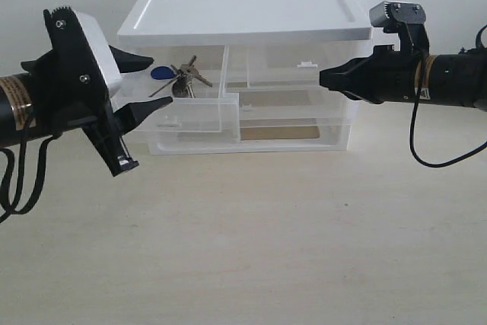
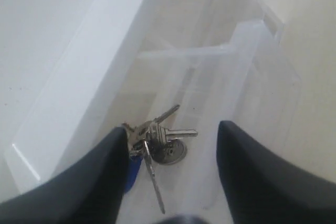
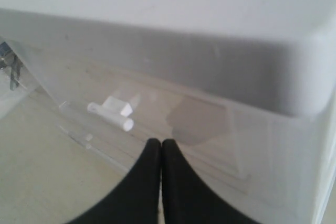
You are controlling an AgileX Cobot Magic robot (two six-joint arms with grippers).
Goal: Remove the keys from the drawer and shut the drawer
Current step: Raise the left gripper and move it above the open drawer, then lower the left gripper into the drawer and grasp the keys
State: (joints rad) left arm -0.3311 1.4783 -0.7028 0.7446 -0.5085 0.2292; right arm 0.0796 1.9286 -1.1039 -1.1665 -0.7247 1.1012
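Inside the pulled-out left drawer (image 1: 185,116) of the white-topped unit (image 1: 243,9), the keys (image 1: 179,79) lie on its floor, ungripped, framed by the spread-open left hand (image 1: 160,80), while the right hand (image 1: 322,78), pressed together, hangs near the tab (image 1: 306,64) of the shut right-hand drawer (image 1: 281,74).

I see soft, even light in every view, and the pale wood-grain table (image 1: 251,249) shows only a faint shadow in front of the translucent plastic drawer unit with white top (image 1: 243,9). That top is almost washed out. My right wrist view is hazy; the black right end effector (image 3: 161,153) is out of focus.
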